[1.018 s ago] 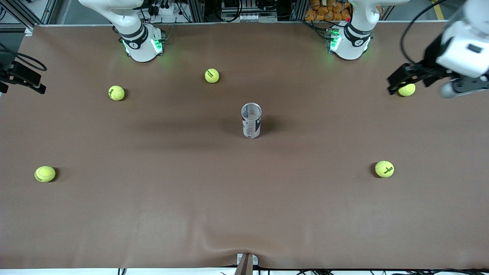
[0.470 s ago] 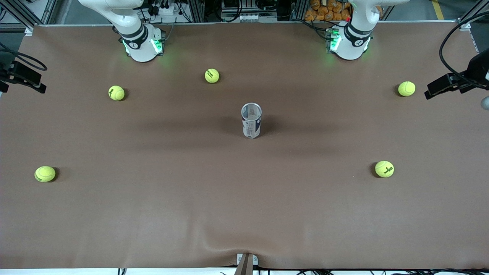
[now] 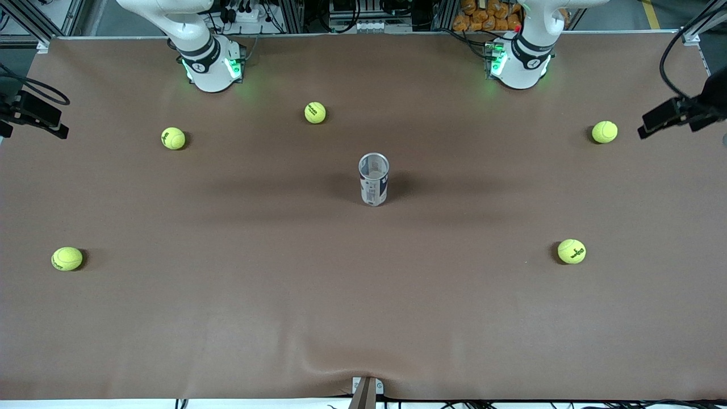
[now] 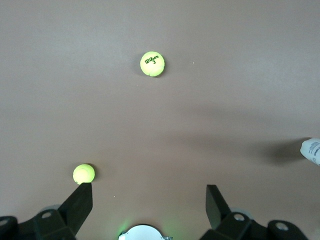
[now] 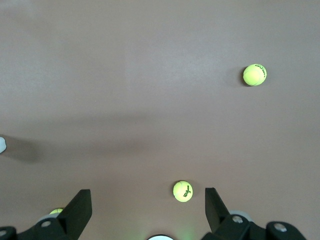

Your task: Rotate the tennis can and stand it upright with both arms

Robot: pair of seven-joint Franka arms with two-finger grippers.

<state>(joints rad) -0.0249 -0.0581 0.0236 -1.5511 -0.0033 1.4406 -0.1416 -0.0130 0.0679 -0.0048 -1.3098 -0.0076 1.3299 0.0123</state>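
The tennis can [image 3: 374, 180] stands upright in the middle of the table, its open silvery rim on top, white label and navy band on its side. Nothing touches it. Only its edge shows in the left wrist view [image 4: 312, 150] and the right wrist view [image 5: 1, 145]. My left gripper [image 3: 650, 124] hangs over the left arm's end of the table, well away from the can; the left wrist view shows it [image 4: 149, 195] open and empty. My right gripper [image 3: 57, 125] waits over the right arm's end, and the right wrist view shows it [image 5: 148, 197] open and empty too.
Several yellow-green tennis balls lie scattered on the brown table [image 3: 363, 312]: one [image 3: 315, 112] near the bases, one [image 3: 173, 138] and one [image 3: 67, 258] toward the right arm's end, one [image 3: 604, 132] and one [image 3: 571, 251] toward the left arm's end.
My left arm has drawn back toward its end of the table, uncovering the ball it hung over. The can, the balls and the right arm have not moved.
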